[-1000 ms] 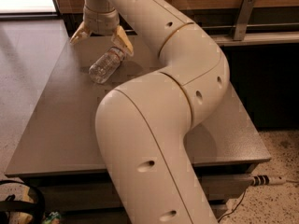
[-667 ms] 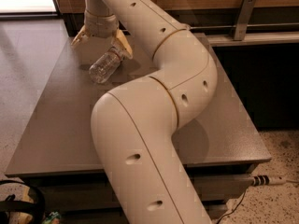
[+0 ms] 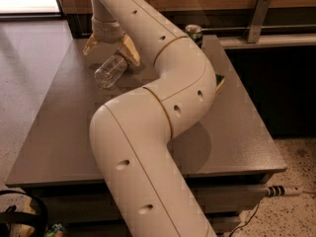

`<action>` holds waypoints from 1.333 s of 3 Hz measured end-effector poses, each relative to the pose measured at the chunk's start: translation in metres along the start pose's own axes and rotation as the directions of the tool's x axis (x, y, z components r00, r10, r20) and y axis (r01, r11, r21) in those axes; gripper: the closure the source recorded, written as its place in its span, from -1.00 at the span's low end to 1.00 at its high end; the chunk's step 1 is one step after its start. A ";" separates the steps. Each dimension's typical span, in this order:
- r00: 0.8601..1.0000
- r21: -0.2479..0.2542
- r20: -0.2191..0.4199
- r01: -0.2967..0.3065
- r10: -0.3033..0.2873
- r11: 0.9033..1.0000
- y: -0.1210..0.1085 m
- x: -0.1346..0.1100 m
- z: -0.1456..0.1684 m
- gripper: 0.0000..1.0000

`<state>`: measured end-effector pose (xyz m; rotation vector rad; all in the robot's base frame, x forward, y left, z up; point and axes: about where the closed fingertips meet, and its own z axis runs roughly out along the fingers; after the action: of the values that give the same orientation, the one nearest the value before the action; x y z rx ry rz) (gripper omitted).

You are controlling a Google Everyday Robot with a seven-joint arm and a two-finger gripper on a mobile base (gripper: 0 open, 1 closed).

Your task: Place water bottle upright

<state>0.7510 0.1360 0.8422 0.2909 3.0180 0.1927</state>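
A clear ribbed water bottle [image 3: 109, 72] lies on its side at the far left of a grey tabletop [image 3: 64, 127]. Its long axis runs on a diagonal: the round base points toward the near left, and the neck end points away to the far right. The neck end sits up between the tan fingers [image 3: 131, 51] of the gripper [image 3: 111, 56]. The cap is hidden there.

The gripper hangs directly over the bottle's upper end. Its fingers are spread apart, one on each side of the neck, and whether either one touches the plastic cannot be told from this angle.

Against the view a second ago, the bottle has kept the same spot and the same slant, and the gripper has barely moved above it. The cream arm [image 3: 163, 107] has changed: its elbow has swung left and nearer the camera. This has uncovered a green drink can [image 3: 194, 32] standing upright at the tabletop's far edge, well apart from the bottle. It has also uncovered a small green-and-yellow item [image 3: 218, 80], too hidden to name, lying just beside the arm's bend.

The count stands at one bottle, one can, one arm and one gripper with two fingers. On the speckled floor at lower right, one cable [image 3: 281, 190] trails out from under the table.
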 end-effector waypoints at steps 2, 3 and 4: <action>0.999 -0.024 0.046 -0.015 0.017 1.000 0.010 -0.014 0.008 0.15; 0.998 -0.037 0.057 -0.013 0.015 0.999 0.015 -0.018 0.012 0.62; 0.998 -0.046 0.065 -0.011 0.014 0.999 0.018 -0.021 0.016 1.00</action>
<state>0.7763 0.1509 0.8309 0.3061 2.9439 0.2478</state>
